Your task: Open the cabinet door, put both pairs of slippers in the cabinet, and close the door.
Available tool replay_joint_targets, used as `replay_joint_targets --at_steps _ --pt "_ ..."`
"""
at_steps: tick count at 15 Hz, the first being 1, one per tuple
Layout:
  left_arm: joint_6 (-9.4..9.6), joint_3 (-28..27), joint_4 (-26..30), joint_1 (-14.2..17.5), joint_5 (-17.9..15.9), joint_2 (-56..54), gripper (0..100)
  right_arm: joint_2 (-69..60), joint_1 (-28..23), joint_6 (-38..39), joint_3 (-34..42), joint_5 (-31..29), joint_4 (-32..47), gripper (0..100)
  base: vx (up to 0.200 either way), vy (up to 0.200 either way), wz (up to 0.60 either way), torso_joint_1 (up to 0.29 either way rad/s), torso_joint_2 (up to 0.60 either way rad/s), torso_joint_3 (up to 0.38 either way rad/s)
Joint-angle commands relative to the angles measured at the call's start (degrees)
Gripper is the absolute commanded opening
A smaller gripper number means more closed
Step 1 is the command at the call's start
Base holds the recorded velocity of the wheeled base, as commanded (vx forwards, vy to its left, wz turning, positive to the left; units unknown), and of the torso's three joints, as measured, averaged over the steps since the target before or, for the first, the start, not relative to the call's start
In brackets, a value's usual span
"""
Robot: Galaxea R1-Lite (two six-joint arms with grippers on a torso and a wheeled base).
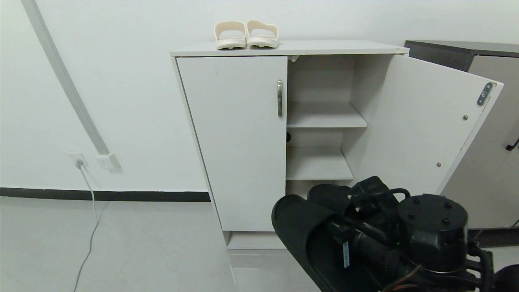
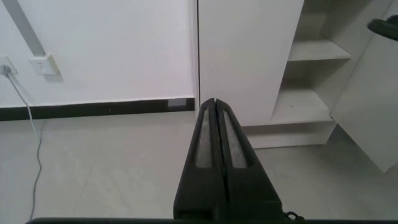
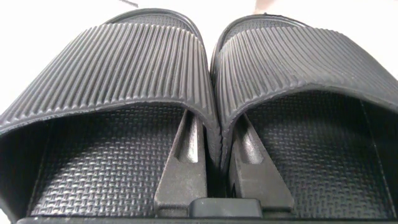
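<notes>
The cabinet (image 1: 324, 48) stands with its right door (image 1: 421, 125) swung open and its left door (image 1: 233, 142) shut. Cream slippers (image 1: 246, 35) sit on top. The right pincer (image 3: 216, 127) clamps the touching inner sides of the black slippers (image 1: 300, 227), held low before the opening, hiding the lowest shelf and partly cut off. The left pincer (image 2: 214, 107) is pressed closed above the floor (image 2: 112, 168).

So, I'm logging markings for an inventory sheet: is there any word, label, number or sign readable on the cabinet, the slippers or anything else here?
No text here can be read.
White tag beside the black slippers: too small to read.
The cabinet, cream slippers, wall socket: no print visible.
</notes>
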Motion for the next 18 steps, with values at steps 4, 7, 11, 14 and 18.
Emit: replay_joint_targets --at_steps 4,7,11,14,18 --pt "-0.01 0.0 0.0 0.0 0.0 0.1 0 15.6 -0.3 5.1 -14.6 -17.8 -0.1 0 0.000 0.000 0.00 0.000 0.00 0.000" --pt "-0.01 0.0 0.0 0.0 0.1 0.1 0 18.5 -0.8 5.0 -17.2 -24.4 0.2 0 0.000 0.000 0.00 0.000 0.00 0.000" --pt "-0.10 0.0 0.0 0.0 0.1 0.1 0 18.8 -1.2 4.9 -17.1 -24.7 0.1 0 0.000 -0.150 0.00 0.002 0.00 -0.001" --pt "-0.10 0.0 0.0 0.0 0.1 0.1 0 18.9 -1.2 4.9 -17.1 -24.7 0.1 0 0.000 -0.200 0.00 0.006 0.00 0.001" --pt "-0.27 0.0 0.0 0.0 0.1 0.1 0 21.1 -0.9 3.7 -18.0 -24.2 -1.4 0 0.000 -0.050 0.00 0.001 0.00 0.002"
